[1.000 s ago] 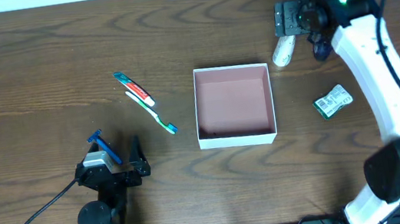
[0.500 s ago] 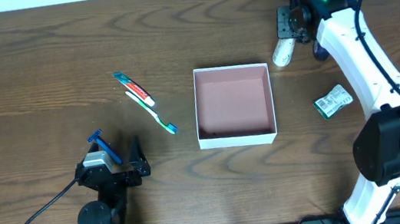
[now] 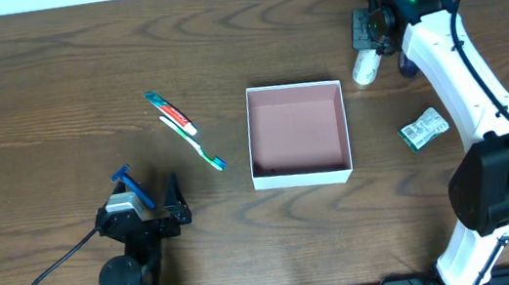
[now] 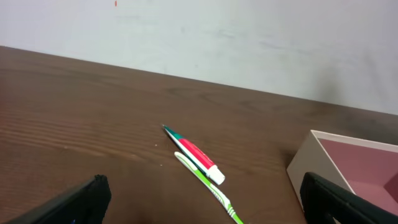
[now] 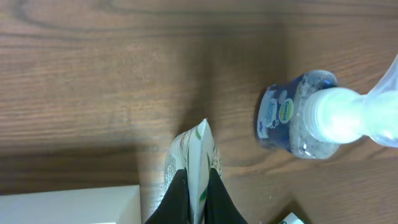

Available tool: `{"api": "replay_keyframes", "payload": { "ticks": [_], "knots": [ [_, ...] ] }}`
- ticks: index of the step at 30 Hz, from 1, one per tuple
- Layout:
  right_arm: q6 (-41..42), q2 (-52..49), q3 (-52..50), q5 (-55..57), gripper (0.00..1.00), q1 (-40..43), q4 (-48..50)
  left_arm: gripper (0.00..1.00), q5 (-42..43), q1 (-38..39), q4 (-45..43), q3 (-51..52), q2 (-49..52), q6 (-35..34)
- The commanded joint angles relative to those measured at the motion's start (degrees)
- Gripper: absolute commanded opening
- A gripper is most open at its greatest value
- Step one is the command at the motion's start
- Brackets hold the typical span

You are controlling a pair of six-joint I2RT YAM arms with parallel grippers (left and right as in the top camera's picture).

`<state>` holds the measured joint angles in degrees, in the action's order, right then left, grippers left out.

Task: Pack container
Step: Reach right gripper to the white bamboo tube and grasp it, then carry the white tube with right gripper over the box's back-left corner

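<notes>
The container (image 3: pixel 303 177), a square white box with a pinkish floor, sits mid-table; its wall shows in the left wrist view (image 4: pixel 308 163) and its corner in the right wrist view (image 5: pixel 68 205). Just beyond its far right corner, my right gripper (image 3: pixel 366 49) is shut on a white tube (image 3: pixel 364 67) with green print, the tube's flat end pinched between the black fingers (image 5: pixel 198 177). My left gripper (image 3: pixel 148 191) rests open near the front left, nothing between its fingers (image 4: pixel 84 198).
A red-and-white toothpaste tube (image 3: pixel 170 112) and a green toothbrush (image 3: pixel 193 143) lie left of the container. A blue razor (image 3: pixel 130 185) lies by the left gripper. A blue bottle (image 5: pixel 295 118) stands right of the held tube; a green packet (image 3: pixel 425 128) lies farther right.
The right gripper has closed its jaws onto the white tube, and the tube has shifted slightly. The left arm has not moved.
</notes>
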<state>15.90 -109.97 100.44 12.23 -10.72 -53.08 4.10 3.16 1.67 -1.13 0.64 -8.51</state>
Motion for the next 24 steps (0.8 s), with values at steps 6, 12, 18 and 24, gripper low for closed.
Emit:
{"api": "replay_keyframes", "payload": {
  "ticks": [6, 12, 18, 24],
  "knots": [
    [-1.8, 12.4, 1.7, 1.0, 0.01, -0.2, -2.6, 0.98, 0.7, 0.1, 2.1, 0.9, 0.0, 1.0],
    [-1.1, 23.1, 1.7, -6.1, 0.01, -0.2, -5.7, 0.98, 0.6, 0.1, 2.1, 0.9, 0.0, 1.0],
    [1.9, 29.1, 1.7, -14.6, 0.01, -1.2, -8.5, 0.98, 0.6, 0.1, 2.1, 0.9, 0.0, 1.0],
    [5.6, 29.0, 1.6, -15.5, 0.01, -6.6, -11.1, 0.98, 0.6, 0.1, 2.1, 0.9, 0.0, 1.0]
  ]
}}
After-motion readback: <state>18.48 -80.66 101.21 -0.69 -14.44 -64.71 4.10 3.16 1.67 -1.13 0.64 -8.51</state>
